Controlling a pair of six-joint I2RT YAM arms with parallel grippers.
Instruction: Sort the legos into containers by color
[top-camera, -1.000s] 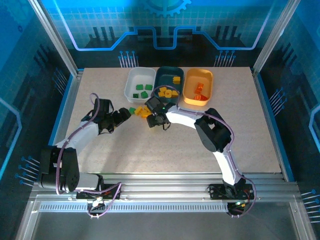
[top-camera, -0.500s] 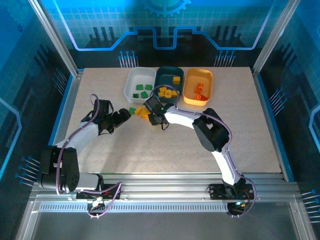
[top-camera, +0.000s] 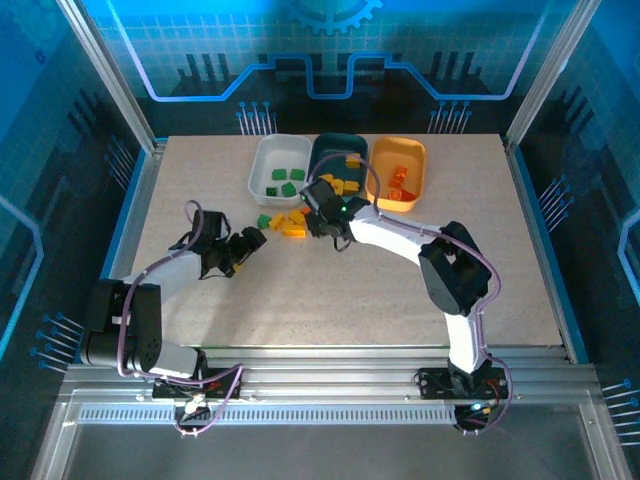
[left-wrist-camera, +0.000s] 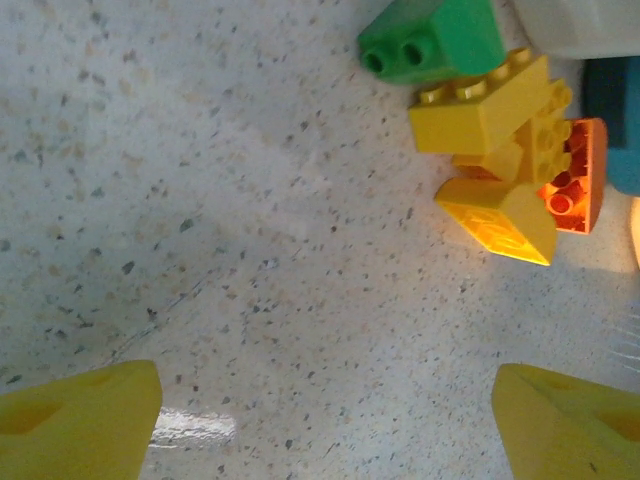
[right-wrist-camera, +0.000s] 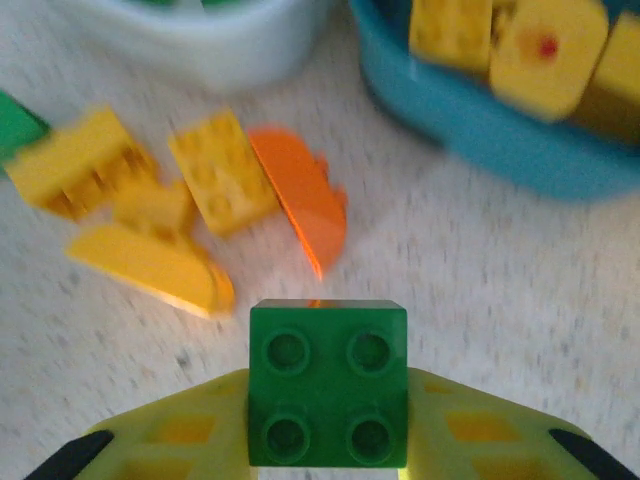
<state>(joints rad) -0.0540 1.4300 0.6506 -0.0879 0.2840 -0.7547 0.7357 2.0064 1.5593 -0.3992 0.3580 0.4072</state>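
Note:
In the right wrist view my right gripper (right-wrist-camera: 328, 430) is shut on a green two-by-two lego (right-wrist-camera: 328, 385), held above the table. Beneath it lie yellow legos (right-wrist-camera: 222, 170) and an orange piece (right-wrist-camera: 305, 200). From above, this gripper (top-camera: 318, 200) hangs by the front of the teal tray (top-camera: 322, 150), which holds yellow legos. The white tray (top-camera: 262, 160) holds green ones, and the yellow-orange tray (top-camera: 420, 170) holds orange-red ones. My left gripper (top-camera: 250, 240) is open and low, just left of a loose green lego (left-wrist-camera: 435, 40) and the yellow pile (left-wrist-camera: 480, 110).
The three trays stand side by side at the back middle of the speckled table (top-camera: 300, 300). Loose legos (top-camera: 290, 222) lie in a small cluster in front of the white tray, between the two grippers. An orange brick (left-wrist-camera: 578, 180) leans against the yellow ones.
My right gripper has shut on the green lego and moved up and right with it, toward the trays. The left gripper shifted slightly nearer and stays open.

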